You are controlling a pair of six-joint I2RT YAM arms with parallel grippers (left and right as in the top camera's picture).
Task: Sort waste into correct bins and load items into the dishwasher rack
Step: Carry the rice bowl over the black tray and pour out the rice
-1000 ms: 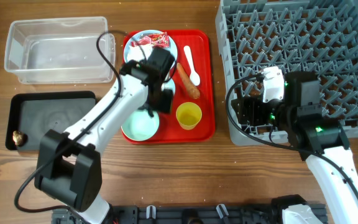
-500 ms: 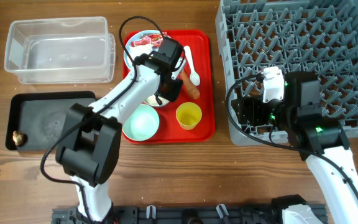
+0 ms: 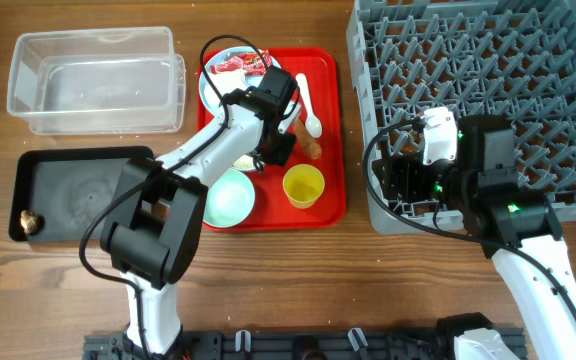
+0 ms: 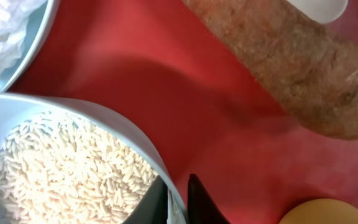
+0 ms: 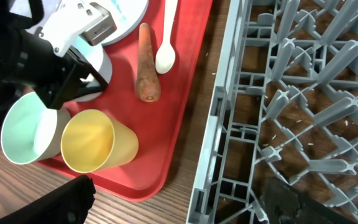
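Your left claw (image 4: 176, 200) was clenched on the rim of the rice bowl (image 4: 17, 118), one finger inside and one outside, the bowl sitting on the red tray (image 4: 185, 93) just left of the carrot (image 4: 291, 68). You would have done best to lift it level so no grains (image 4: 67, 168) spilled, clearing the yellow cup (image 3: 303, 185) near it. Your right claw (image 5: 179, 205) hung released over the near left corner of the rack (image 5: 291, 93).
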